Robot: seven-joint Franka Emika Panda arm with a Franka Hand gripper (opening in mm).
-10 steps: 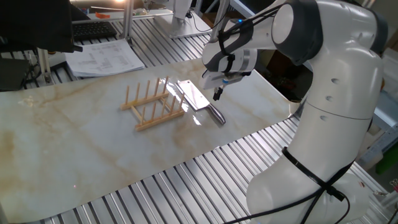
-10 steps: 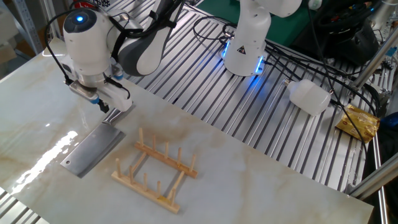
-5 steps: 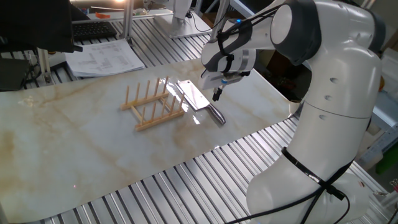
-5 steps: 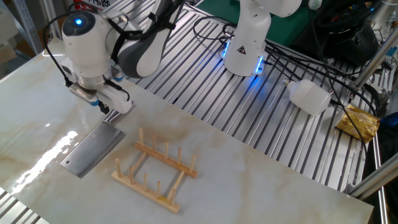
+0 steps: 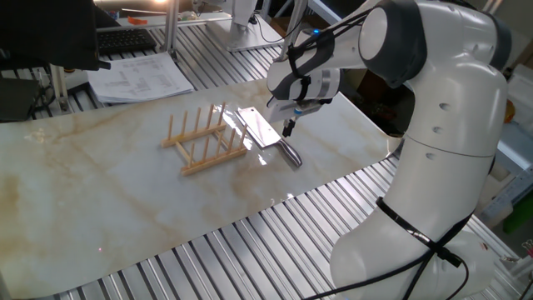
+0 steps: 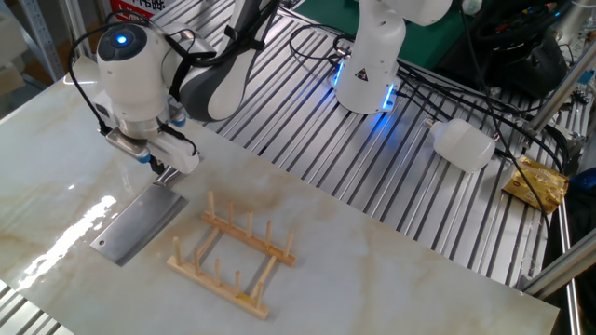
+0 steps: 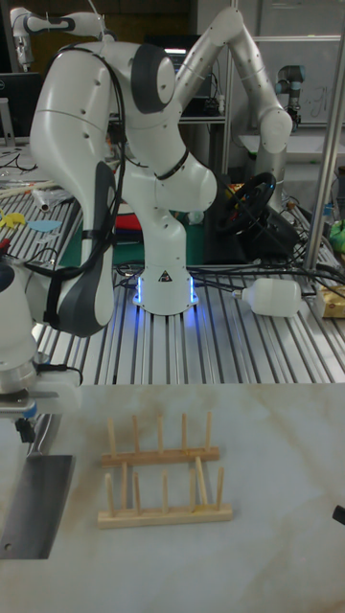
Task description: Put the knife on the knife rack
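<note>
Marble tabletop [image 5: 100, 192]: cleaver [image 5: 260, 127] flat, handle toward gripper [image 5: 288, 127], blade toward rack [image 5: 206, 140]; claw state unclear.

A pale marbled bench [image 5: 100, 208] carries the knife rack [image 5: 206, 140], standing upright near its middle, and just to the rack's right the knife [image 5: 265, 133], lying flat with its handle toward the near edge.

You see broad rectangular shiny steel cleaver [image 5: 264, 131] lying flat on marble table, rounded grey handle toward table edge. Light-wood rack with upright dowel pegs [image 6: 233, 254] stands just beside blade, empty.
</note>
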